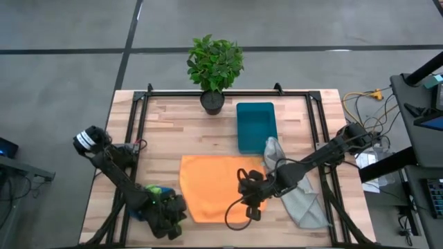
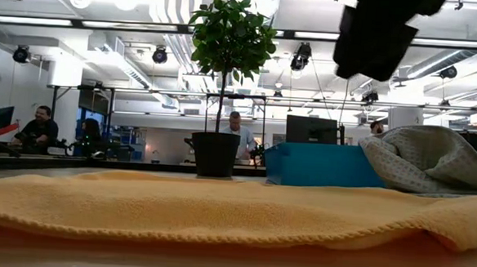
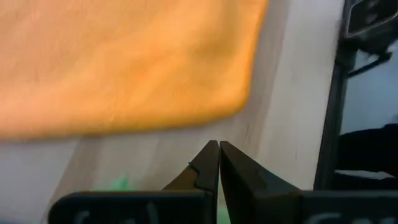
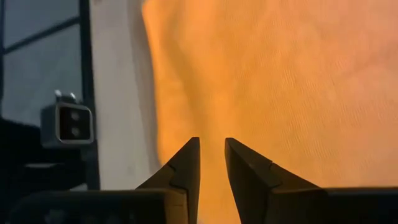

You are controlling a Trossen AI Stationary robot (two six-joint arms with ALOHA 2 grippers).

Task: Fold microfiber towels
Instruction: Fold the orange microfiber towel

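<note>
The orange towel [image 1: 214, 197] lies spread flat on the table's near middle; it also spans the lower part of the low view [image 2: 218, 206]. My right gripper [image 4: 211, 146] hovers over its near right part [image 1: 253, 213]. The fingers stand a little apart, with nothing between them. My left gripper [image 3: 217, 146] is shut and hangs above bare wood, just off the towel's near left corner [image 1: 176, 221]. A lime green towel and a blue towel [image 1: 158, 189] lie bunched under the left arm. The pale grey towel [image 1: 294, 187] lies crumpled at the right.
A teal bin [image 1: 256, 126] stands behind the orange towel, and a potted plant [image 1: 213, 76] stands at the far edge. A black frame [image 1: 138, 124] runs round the table. People sit and stand in the room beyond the table [image 2: 237, 133].
</note>
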